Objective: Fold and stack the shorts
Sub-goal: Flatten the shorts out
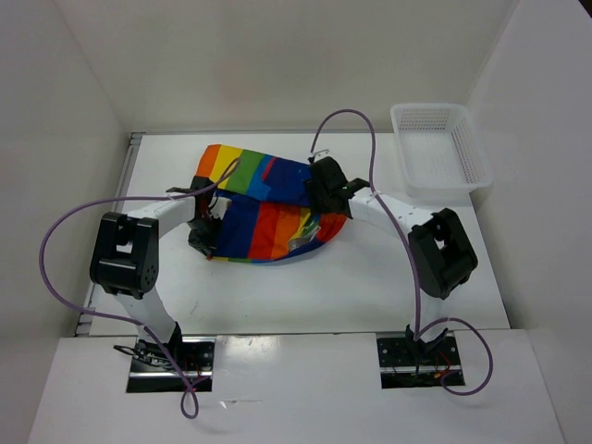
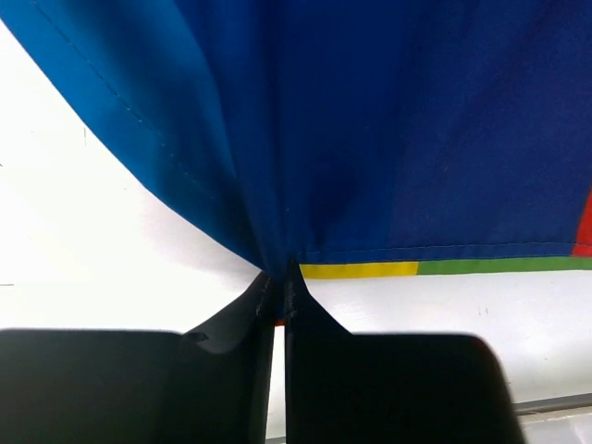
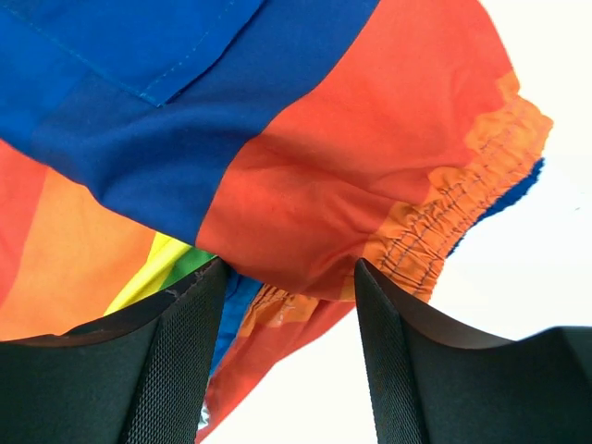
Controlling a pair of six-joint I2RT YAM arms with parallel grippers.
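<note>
Pinching a fold of blue cloth at the left edge of the shorts, the left pincer has its fingers pressed together, with the fabric gathered into a tight pleat between the tips. A yellow and green hem runs just right of the pinch.

The garment lies rumpled in the middle of the desk, between the two arms and partly doubled over itself. It looks light and limp: it drapes from the pinch and would likely sag and slide rather than keep any shape. A fold will probably need two holds at matching corners or along a stitched edge, not in the loose middle.

On the right side of the shorts, the right pincer is spread wide. Red and orange cloth bulges just beyond the tips, seemingly ungripped. The gathered orange waistband lies right of the tips. Thicker and ribbed, it seems the surest place to bite.

A white mesh basket stands at the far right, well apart.
</note>
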